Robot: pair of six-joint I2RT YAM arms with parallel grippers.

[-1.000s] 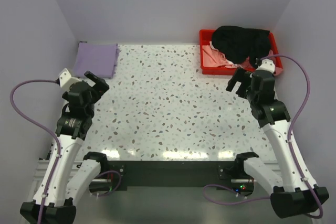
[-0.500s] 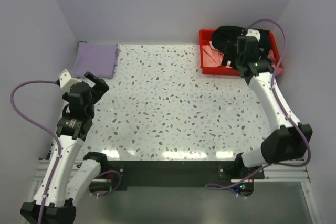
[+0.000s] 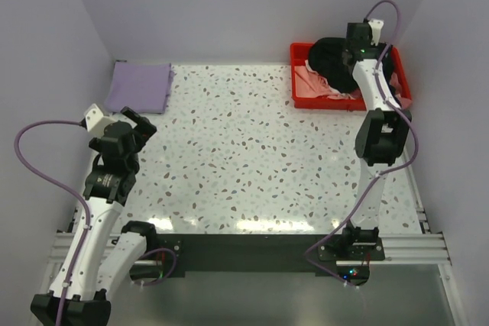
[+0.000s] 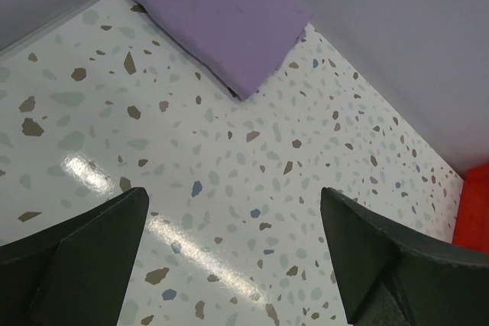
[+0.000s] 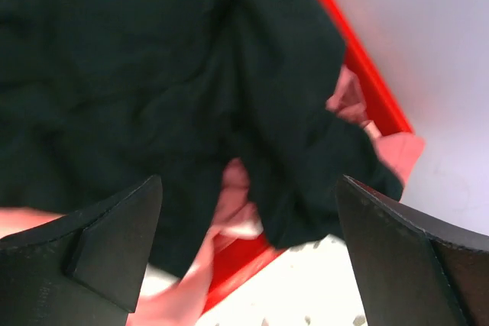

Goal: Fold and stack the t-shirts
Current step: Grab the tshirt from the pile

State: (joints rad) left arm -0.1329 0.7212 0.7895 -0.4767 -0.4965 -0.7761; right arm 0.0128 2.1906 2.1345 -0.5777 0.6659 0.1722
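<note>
Two arms with fingers spread: one hovering at the left, one reaching over the shirt tray at the far right.

At the far left corner of the worktop (image 3: 252,150) a folded lavender t-shirt (image 3: 139,87) is lying flat. The left arm's fingers (image 4: 84,257) are hovering near it on the arm-base side, spread wide and gripping nothing. Only the left wrist view is showing the shirt's folded edge up close. The red tray (image 3: 296,97) is sitting at the far right corner, the black t-shirt (image 3: 332,59) heaped in it over pink t-shirts (image 3: 309,82). The overhead view is hiding the right arm's fingers (image 5: 412,250) beneath the wrist. The right wrist view is showing them wide apart over the black cloth, with nothing held between them.
</note>
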